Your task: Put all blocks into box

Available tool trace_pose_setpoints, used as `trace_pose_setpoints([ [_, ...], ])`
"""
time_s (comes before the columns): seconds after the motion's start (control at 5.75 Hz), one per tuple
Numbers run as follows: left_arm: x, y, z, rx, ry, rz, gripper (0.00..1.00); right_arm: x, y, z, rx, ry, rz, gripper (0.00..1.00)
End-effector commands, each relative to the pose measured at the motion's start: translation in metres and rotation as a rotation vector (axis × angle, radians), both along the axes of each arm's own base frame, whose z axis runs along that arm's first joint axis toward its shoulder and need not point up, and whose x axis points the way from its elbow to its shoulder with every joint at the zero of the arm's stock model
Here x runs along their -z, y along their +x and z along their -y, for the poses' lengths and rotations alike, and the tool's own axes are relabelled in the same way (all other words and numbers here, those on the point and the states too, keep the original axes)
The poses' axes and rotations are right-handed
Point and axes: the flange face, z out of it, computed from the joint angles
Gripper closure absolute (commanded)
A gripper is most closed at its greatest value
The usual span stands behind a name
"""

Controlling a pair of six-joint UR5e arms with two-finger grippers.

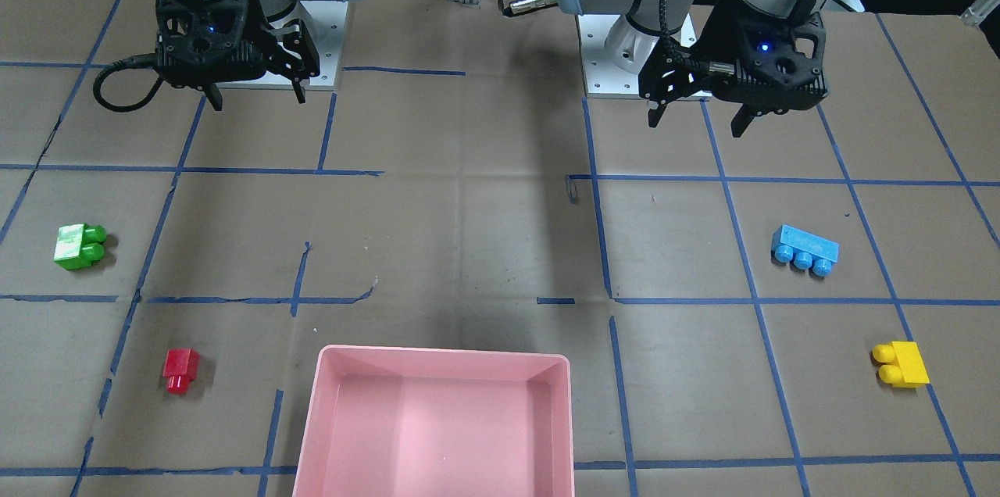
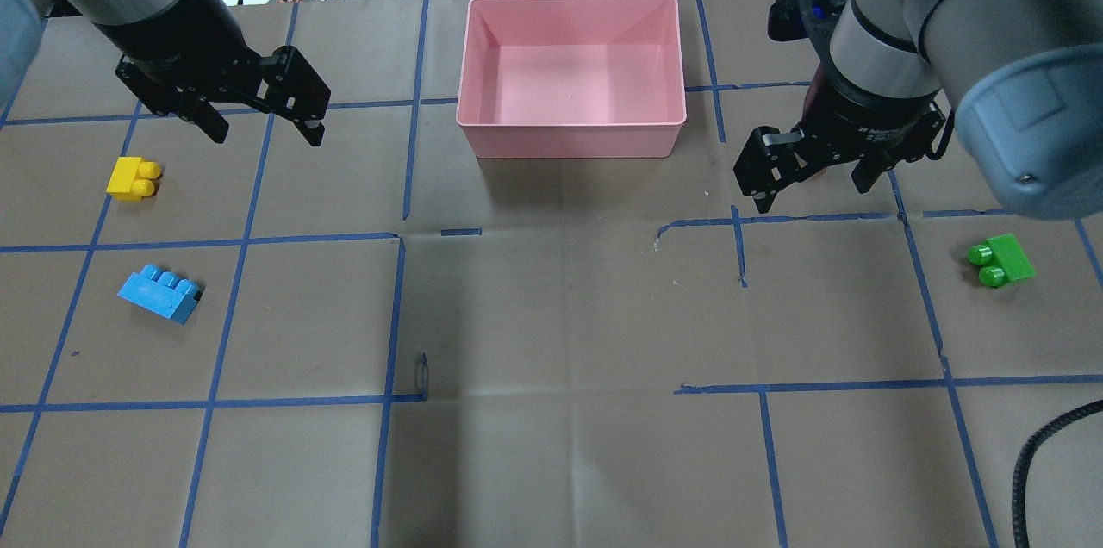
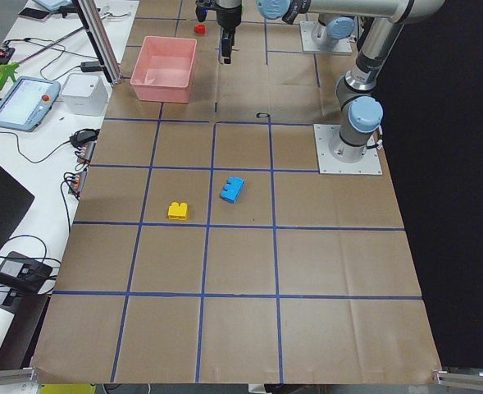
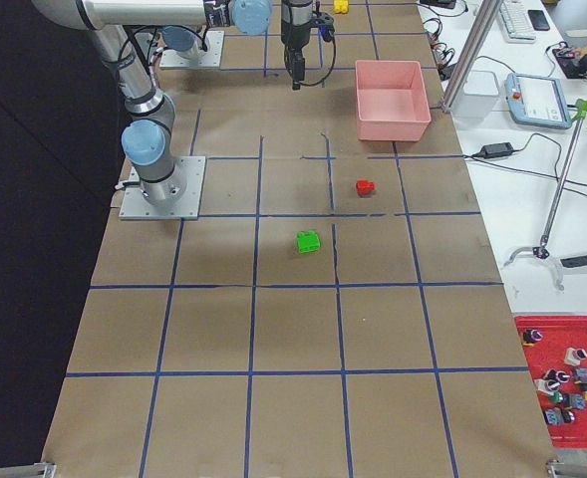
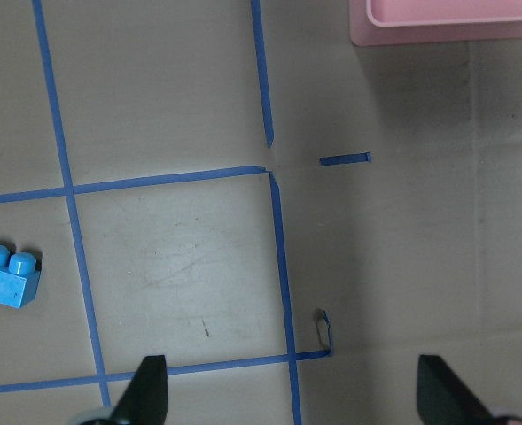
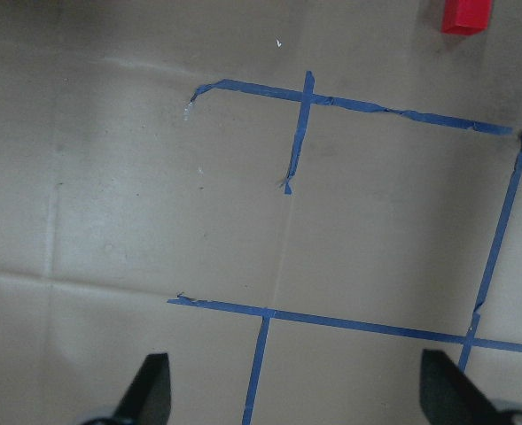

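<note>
The pink box (image 2: 573, 143) stands empty at the table's far middle. The yellow block (image 2: 132, 179) and the light-blue block (image 2: 160, 293) lie on the table on my left side. The green block (image 2: 1000, 260) lies on my right side. The red block (image 1: 180, 370) lies beyond it, hidden by my right arm in the overhead view. My left gripper (image 2: 267, 139) is open and empty, hovering above the table nearer to me than the yellow block. My right gripper (image 2: 810, 196) is open and empty, hovering right of the box. All blocks lie outside the box.
Blue tape lines mark a grid on the brown paper cover. The two arm bases (image 1: 625, 59) stand at the robot's edge of the table. A side table in the exterior right view holds a tablet (image 4: 537, 100) and a red tray (image 4: 562, 329) of small parts.
</note>
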Motion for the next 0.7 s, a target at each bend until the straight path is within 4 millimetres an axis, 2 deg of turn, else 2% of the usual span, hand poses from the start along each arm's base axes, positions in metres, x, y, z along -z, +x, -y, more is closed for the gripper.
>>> trace_pose_setpoints([
  [0.0, 0.002, 0.001, -0.002, 0.007, 0.004, 0.000, 0.02, 0.000, 0.000, 0.000, 0.002, -0.001, 0.000, 0.00],
  [0.17, 0.001, 0.004, -0.001, 0.007, 0.000, 0.000, 0.02, -0.002, -0.002, 0.000, 0.005, -0.004, -0.006, 0.00],
  [0.35, 0.005, 0.029, 0.010, -0.028, -0.003, -0.001, 0.02, -0.001, -0.002, 0.001, 0.007, -0.003, -0.008, 0.00],
  [0.52, 0.006, 0.098, 0.020, -0.066, -0.026, 0.004, 0.02, -0.001, -0.002, 0.000, 0.005, -0.002, -0.008, 0.00],
])
